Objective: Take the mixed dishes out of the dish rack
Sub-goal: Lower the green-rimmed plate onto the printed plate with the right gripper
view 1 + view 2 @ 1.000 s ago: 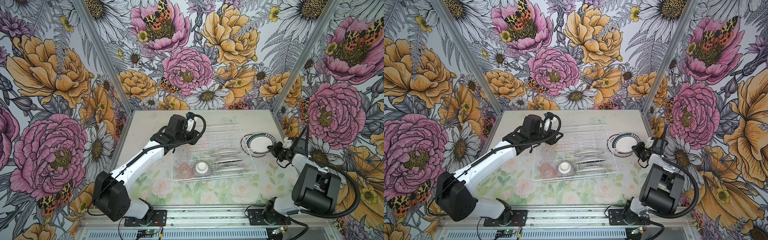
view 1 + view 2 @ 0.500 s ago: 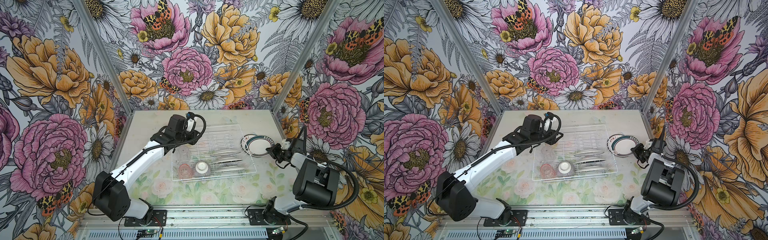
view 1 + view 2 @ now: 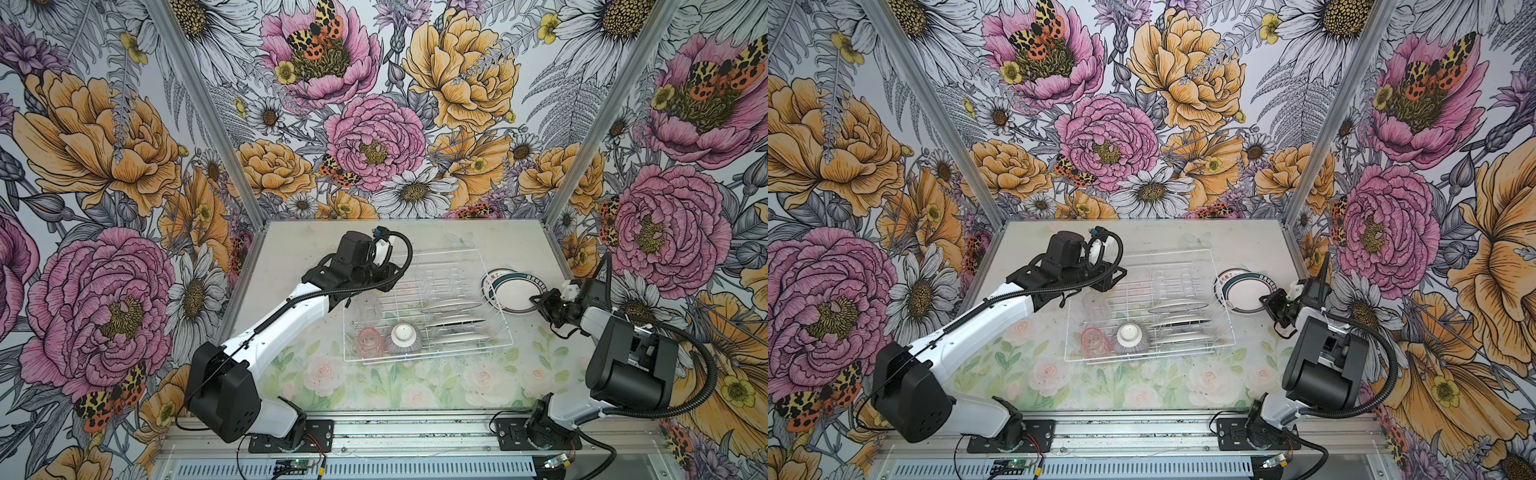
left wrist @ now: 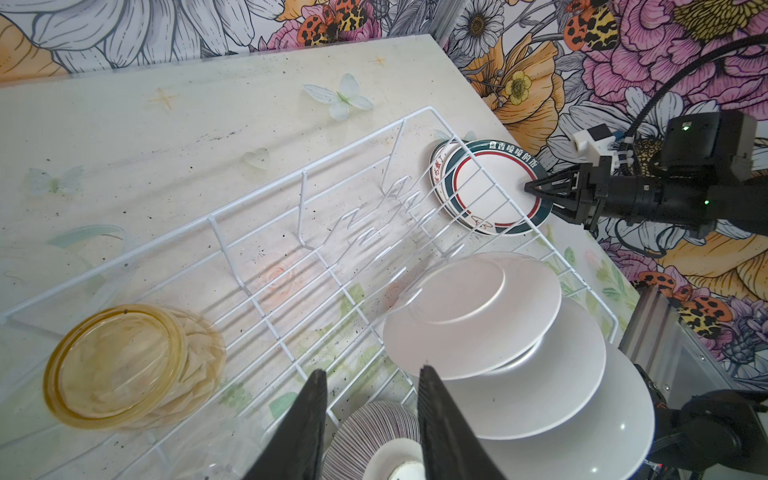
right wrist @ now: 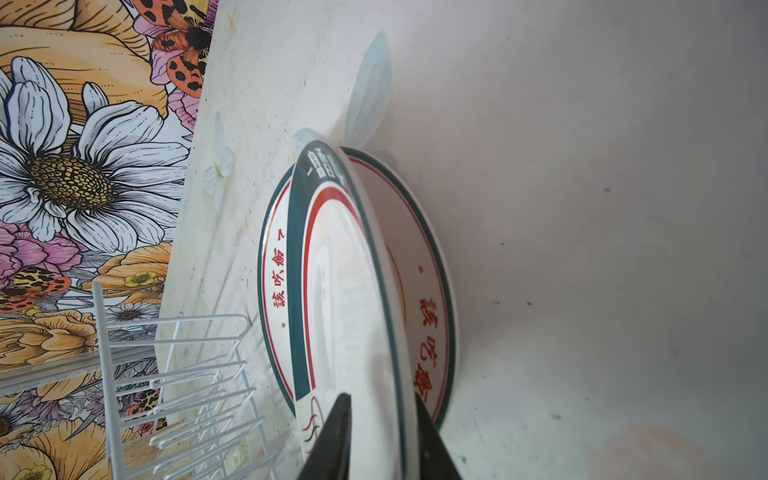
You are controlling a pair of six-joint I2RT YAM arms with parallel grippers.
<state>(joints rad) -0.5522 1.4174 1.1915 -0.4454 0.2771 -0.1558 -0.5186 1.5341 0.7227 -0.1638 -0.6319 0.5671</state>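
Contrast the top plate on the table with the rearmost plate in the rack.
The top plate leans at a tilt on another plate, outside the dish rack; the rearmost rack plate stands on edge inside it. The top plate shows a green-and-red rim; the rack plate, a plain white back. Both are round.

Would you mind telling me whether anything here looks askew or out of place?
The top plate sits off-centre on the lower plate right of the rack and seems to lean, its rim between the fingers of the right gripper. Nothing looks spilled or broken.
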